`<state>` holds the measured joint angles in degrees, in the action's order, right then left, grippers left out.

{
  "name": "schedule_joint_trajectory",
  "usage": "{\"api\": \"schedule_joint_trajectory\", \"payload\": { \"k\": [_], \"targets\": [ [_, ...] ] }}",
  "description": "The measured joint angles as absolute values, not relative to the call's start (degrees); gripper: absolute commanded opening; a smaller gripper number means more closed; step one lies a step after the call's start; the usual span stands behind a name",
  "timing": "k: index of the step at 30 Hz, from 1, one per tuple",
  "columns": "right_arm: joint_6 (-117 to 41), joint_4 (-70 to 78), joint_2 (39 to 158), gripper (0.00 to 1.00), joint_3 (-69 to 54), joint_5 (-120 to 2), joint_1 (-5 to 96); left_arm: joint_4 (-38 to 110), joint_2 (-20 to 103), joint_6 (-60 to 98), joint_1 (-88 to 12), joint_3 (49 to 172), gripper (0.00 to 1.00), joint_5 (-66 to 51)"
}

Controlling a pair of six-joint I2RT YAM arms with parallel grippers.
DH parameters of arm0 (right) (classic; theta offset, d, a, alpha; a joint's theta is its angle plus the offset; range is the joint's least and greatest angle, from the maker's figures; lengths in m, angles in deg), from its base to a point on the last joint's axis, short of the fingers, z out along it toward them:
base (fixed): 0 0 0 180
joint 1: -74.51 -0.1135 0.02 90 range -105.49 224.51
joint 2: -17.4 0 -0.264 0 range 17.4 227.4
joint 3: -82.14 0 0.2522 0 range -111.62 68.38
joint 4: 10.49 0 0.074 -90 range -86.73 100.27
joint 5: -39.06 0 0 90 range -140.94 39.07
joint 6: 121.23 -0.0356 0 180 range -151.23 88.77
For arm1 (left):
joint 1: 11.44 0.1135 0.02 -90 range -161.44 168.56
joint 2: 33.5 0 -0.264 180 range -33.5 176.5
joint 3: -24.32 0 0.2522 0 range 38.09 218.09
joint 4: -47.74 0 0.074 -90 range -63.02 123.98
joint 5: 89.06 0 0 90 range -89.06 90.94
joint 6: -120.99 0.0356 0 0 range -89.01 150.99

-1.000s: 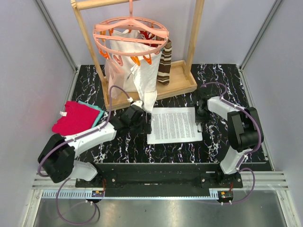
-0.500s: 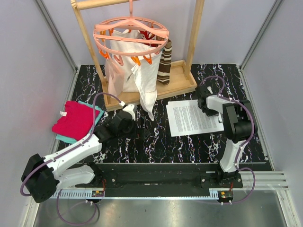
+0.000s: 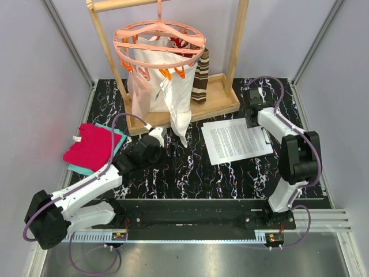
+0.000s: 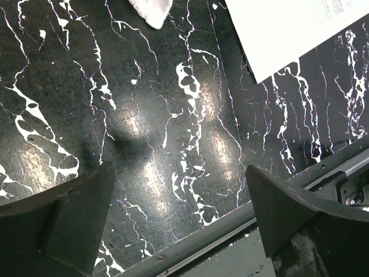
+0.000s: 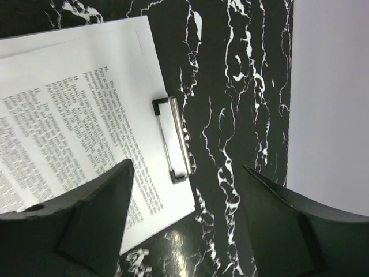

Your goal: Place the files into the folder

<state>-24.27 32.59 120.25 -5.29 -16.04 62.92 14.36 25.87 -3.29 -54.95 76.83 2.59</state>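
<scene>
The files [image 3: 236, 141] are white printed sheets lying flat on the black marbled table, right of centre. A metal clip bar [image 5: 173, 141] sits on them near their right edge, also visible as the clip [image 3: 264, 136]. I cannot tell the folder's black back apart from the dark table. My right gripper [image 3: 252, 118] hovers over the sheets' far right corner. It is open [image 5: 187, 173] and holds nothing. My left gripper [image 3: 161, 153] is open [image 4: 180, 173] over bare table, left of the files' corner [image 4: 288, 29].
A wooden rack [image 3: 219, 101] at the back holds a pink clip hanger [image 3: 158, 40], a white cloth bag [image 3: 167, 92] and a striped sock [image 3: 200, 78]. Red and teal folded cloths [image 3: 92, 144] lie at the left. The table's front rail [image 4: 230, 231] runs close below my left fingers.
The files slid right, away from the left gripper, which drew back to the left. The right gripper then let go, opened and moved toward the far right corner.
</scene>
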Motion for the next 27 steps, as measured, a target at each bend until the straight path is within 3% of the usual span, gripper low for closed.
{"api": "schedule_joint_trajectory", "payload": {
  "k": [7, 16, 27],
  "targets": [
    [-37.5, 41.2, 107.8, 1.00, -5.7, -27.8, 62.9, 13.0, 26.2, -2.6, -55.0, 78.8, 0.99, 2.4],
    [-47.0, 45.0, 76.0, 1.00, 1.5, -48.0, 62.9, 10.1, 16.1, -2.0, -55.0, 88.4, 0.99, 3.0],
    [-48.7, 43.0, 42.8, 1.00, -1.9, -46.4, 62.9, 18.8, -5.3, 0.3, -55.0, 93.1, 0.99, 12.1]
  ]
}}
